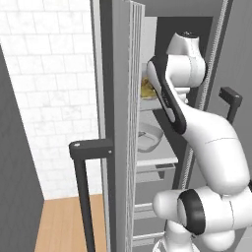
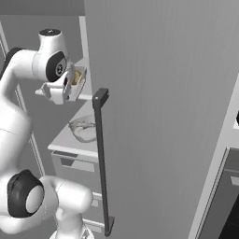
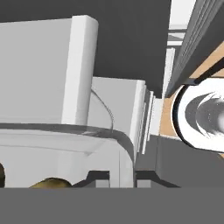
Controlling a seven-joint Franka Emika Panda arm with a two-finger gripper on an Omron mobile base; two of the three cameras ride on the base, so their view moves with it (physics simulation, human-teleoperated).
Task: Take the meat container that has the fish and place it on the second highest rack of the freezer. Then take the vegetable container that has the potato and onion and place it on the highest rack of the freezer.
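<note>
Placement of the second tub is the step in hand, as you can judge from how things lie: the meat container (image 2: pixel 83 130) already sits on the second highest rack (image 2: pixel 65 137) of the freezer (image 1: pixel 118 123), so the fish half of the job looks done. The vegetable container (image 2: pixel 78 78) is up at the highest rack (image 2: pixel 84 96), toward ten o'clock in the right base view, almost straight above the meat container, which lies at its six o'clock. The gripper (image 2: pixel 69 88) has its jaws drawn narrow on the near wall of the vegetable container, and the tub looks tilted rather than flat, its far part over the shelf board. In the hand view you look along that translucent wall, with a yellowish-tan lump, the potato (image 3: pixel 50 183), at six o'clock just inside it; the onion you cannot make out clearly. From the left base view the yellow contents (image 1: pixel 146 88) show past the door edge at about twelve o'clock of the meat container (image 1: pixel 147 138). Whether the tub's base rests fully on the board you cannot tell. Your next move calls for levelling it and setting it down so the whole base bears on the rack, then spreading the jaws and backing the hand out toward you, clear of the long dark door handle (image 2: pixel 101 158) at your four o'clock.
</note>
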